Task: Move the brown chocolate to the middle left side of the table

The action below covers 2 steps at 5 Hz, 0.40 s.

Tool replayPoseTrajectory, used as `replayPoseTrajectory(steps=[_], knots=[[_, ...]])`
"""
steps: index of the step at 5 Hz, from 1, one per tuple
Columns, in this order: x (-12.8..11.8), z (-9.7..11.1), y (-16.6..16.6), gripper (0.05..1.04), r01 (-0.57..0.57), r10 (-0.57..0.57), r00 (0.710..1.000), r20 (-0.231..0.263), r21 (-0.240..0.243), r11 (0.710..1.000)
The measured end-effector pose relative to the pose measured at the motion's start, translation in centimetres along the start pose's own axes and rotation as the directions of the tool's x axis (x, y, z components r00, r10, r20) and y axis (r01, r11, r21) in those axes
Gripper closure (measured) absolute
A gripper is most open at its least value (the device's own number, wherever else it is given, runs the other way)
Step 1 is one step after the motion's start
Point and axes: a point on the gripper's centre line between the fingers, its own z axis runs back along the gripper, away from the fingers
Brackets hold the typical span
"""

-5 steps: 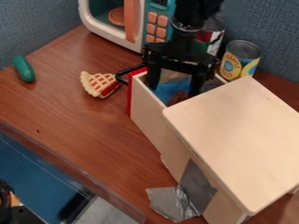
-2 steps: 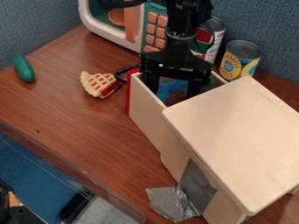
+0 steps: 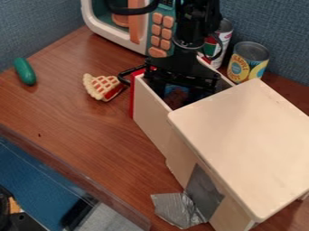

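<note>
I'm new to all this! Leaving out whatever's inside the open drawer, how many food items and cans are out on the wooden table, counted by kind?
Cans: 2
Pie slice: 1
Green cucumber-shaped item: 1
Total: 4

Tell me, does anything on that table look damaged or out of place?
Yes, the silver sheet at the foot of the wooden cabinet, beside the grey patch on its side. It looks creased and sticks out, perhaps loose tape, though I can't be sure. Nothing looks spilled.
</note>
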Motion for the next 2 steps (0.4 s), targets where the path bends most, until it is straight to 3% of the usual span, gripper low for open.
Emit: replayPoseTrajectory(steps=[1,2], knots=[[-0.3,0.1,0.2,0.494,-0.008,0.008,1.0,0.0,-0.013,1.0],[-0.6,1.1,0.7,0.495,-0.029,0.03,1.0,0.003,-0.062,0.998]])
